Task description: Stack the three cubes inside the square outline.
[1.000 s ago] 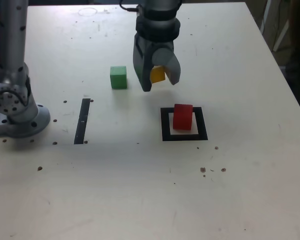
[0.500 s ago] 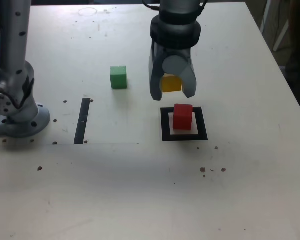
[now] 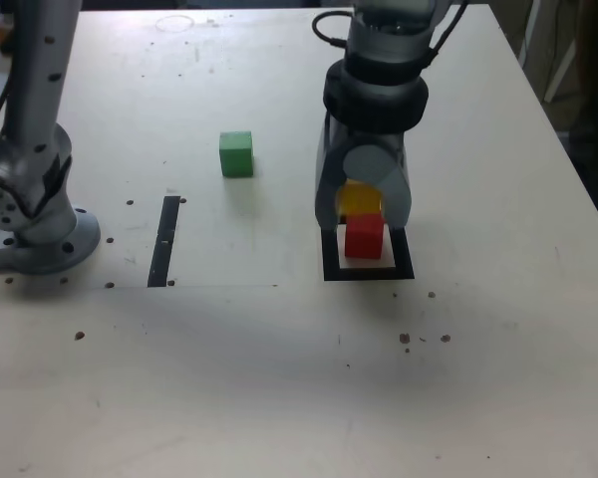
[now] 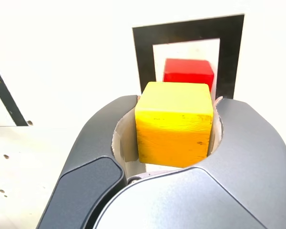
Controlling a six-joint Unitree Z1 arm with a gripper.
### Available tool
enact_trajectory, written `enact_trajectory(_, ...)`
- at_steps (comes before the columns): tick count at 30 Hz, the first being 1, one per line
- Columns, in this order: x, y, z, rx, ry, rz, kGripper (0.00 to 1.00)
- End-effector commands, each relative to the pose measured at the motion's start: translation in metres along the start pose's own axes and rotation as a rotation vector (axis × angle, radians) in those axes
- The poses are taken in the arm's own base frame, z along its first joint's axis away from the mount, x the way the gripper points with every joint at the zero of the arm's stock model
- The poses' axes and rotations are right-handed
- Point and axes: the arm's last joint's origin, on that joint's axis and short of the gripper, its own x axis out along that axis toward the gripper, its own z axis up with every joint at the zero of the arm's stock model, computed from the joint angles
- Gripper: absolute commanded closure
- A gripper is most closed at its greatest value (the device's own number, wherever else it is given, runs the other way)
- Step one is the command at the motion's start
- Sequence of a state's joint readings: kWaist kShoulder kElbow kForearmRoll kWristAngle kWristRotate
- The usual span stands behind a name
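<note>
Exterior view's sides: first cube (image 3: 364, 237) on table (image 3: 229, 388), inside square outline (image 3: 333, 274). Second cube (image 3: 360, 198) between gripper (image 3: 362, 222) fingers, just beyond first cube in view; contact unclear. Third cube (image 3: 236, 154) on table, left and far of outline. Straight strip (image 3: 164, 242) left of outline, arm base (image 3: 45, 244) farther left.

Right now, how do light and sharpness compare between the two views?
Wrist view: tabletop blown out to near white, yellow cube crisp, red cube softer behind it. Exterior view: duller light, a soft shadow below the green cube, dark background past the table's right edge.
</note>
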State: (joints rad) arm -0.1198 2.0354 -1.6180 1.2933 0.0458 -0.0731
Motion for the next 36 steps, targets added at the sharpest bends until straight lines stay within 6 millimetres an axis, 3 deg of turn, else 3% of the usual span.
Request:
enact_trajectory(1,0.002,-0.003,0.003,0.003,0.003,-0.003,0.69)
enact_trajectory(19,0.01,-0.005,0.009,0.006,0.014,0.001,0.67)
enact_trajectory(21,0.01,-0.004,0.009,0.006,0.012,0.004,0.55)
enact_trajectory(25,0.012,-0.004,0.009,0.006,0.008,0.009,0.16)
enact_trajectory(27,0.012,-0.004,0.009,0.006,0.009,0.009,0.03)
enact_trajectory(36,0.011,-0.004,0.005,0.001,0.003,0.009,0.01)
